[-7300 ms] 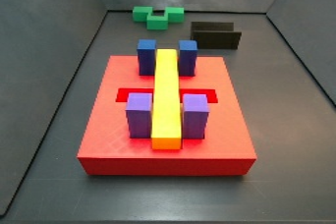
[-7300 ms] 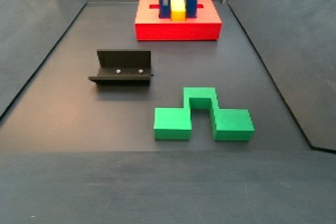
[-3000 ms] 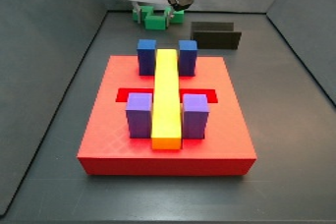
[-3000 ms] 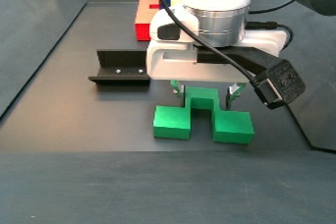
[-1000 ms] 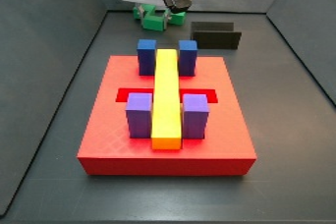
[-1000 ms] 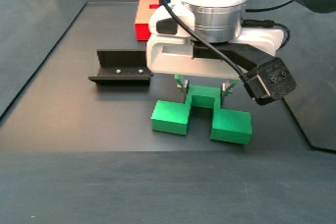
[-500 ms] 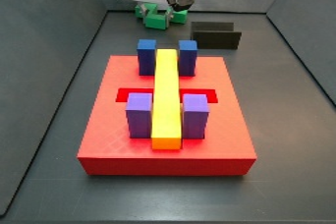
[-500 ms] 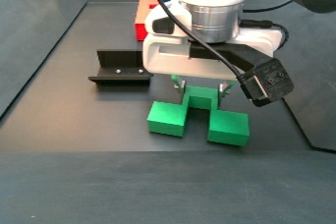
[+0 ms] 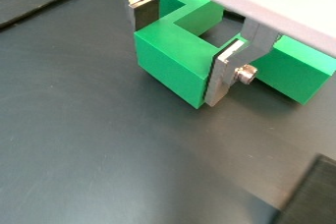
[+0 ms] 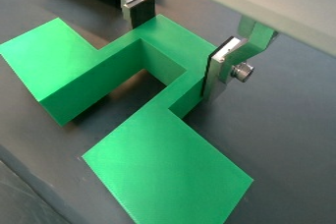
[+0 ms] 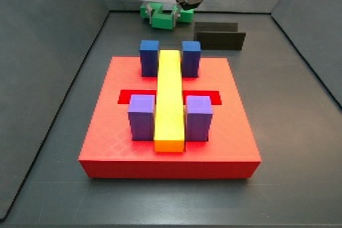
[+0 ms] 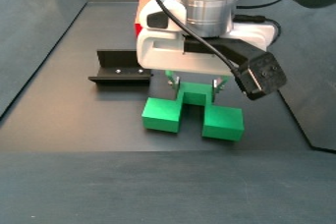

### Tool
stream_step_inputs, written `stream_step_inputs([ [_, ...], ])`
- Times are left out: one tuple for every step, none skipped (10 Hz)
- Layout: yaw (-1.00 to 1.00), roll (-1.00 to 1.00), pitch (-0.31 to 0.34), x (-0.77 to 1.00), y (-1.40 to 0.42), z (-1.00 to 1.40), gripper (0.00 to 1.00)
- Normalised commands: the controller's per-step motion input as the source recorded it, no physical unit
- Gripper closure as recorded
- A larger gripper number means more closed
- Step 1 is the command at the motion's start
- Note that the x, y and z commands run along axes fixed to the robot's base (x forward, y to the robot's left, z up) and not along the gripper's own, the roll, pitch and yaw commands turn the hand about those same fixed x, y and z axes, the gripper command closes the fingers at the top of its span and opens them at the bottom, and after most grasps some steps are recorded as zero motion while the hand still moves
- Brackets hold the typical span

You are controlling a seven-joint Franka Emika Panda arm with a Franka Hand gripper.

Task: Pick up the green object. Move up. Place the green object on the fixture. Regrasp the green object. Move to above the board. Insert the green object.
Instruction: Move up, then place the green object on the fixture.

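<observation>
**Grip on the narrow block, risk of a twist**

We have the gripper (image 12: 199, 91) closed on the central block of the green object (image 12: 192, 114), just beside the fixture (image 12: 121, 68) and well apart from the board (image 11: 168, 117). We judge the wide bar could swing in the pads (image 9: 225, 75) as we carry it, landing crooked on the fixture or clipping its upright wall.

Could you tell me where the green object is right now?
In a side view the green object sits gripped in the pincer, beside the fixture, well away from the board.
</observation>
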Motion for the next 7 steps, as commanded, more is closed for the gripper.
stream_step_inputs([
  [-0.05, 0.0, 0.034, -0.07, 0.05, 0.78, 1.0],
  [-0.06, 0.01, 0.055, -0.09, 0.04, 0.51, 1.0],
  [-0.04, 0.03, 0.027, -0.04, 0.03, 0.23, 1.0],
  [0.0, -0.01, 0.0, 0.0, 0.0, 0.0, 1.0],
  [0.0, -0.48, -0.103, 0.13, 0.0, 0.08, 1.0],
  [-0.05, -0.89, 0.0, 0.4, 0.09, 0.27, 1.0],
  [-0.11, -0.99, 0.0, 0.5, 0.2, 0.17, 1.0],
])
